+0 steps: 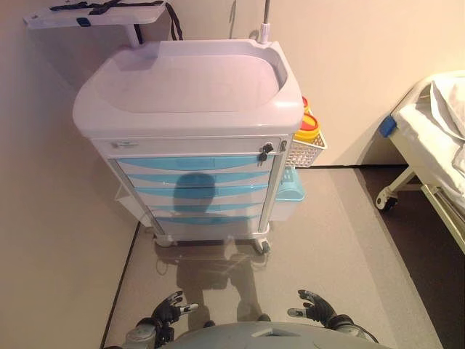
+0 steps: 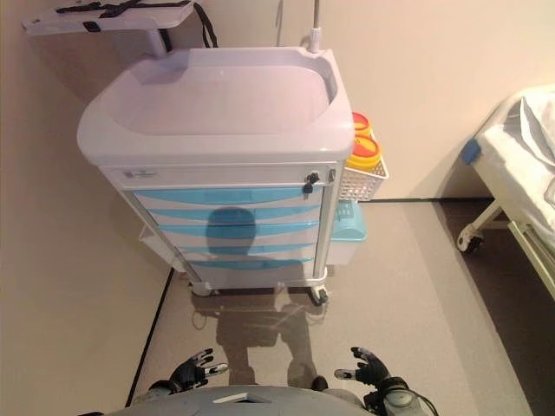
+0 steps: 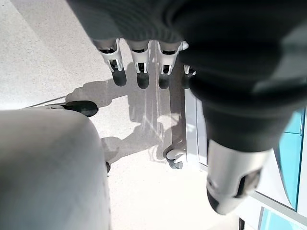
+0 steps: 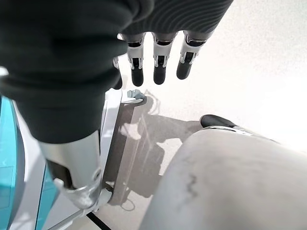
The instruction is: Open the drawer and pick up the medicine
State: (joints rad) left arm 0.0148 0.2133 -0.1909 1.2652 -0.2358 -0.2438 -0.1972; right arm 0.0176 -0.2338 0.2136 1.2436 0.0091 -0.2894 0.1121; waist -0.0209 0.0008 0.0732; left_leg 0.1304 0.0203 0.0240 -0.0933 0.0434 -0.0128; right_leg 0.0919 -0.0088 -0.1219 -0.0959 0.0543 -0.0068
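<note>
A white medical cart (image 1: 189,80) stands ahead against the wall, with several light blue drawers (image 1: 195,187) in its front, all shut. No medicine shows. My left hand (image 1: 168,311) hangs low at the bottom left, open and empty, well short of the cart. My right hand (image 1: 314,305) hangs low at the bottom right, also open and empty. The left wrist view shows straight fingers (image 3: 137,62) above the floor and the cart's wheel (image 3: 173,157). The right wrist view shows straight fingers (image 4: 160,60) too.
A white wire basket (image 1: 305,149) with yellow and red containers (image 1: 306,127) hangs on the cart's right side, a pale blue bin (image 1: 289,190) below it. A bed on wheels (image 1: 429,138) stands at the right. A white shelf (image 1: 94,13) sticks out behind the cart.
</note>
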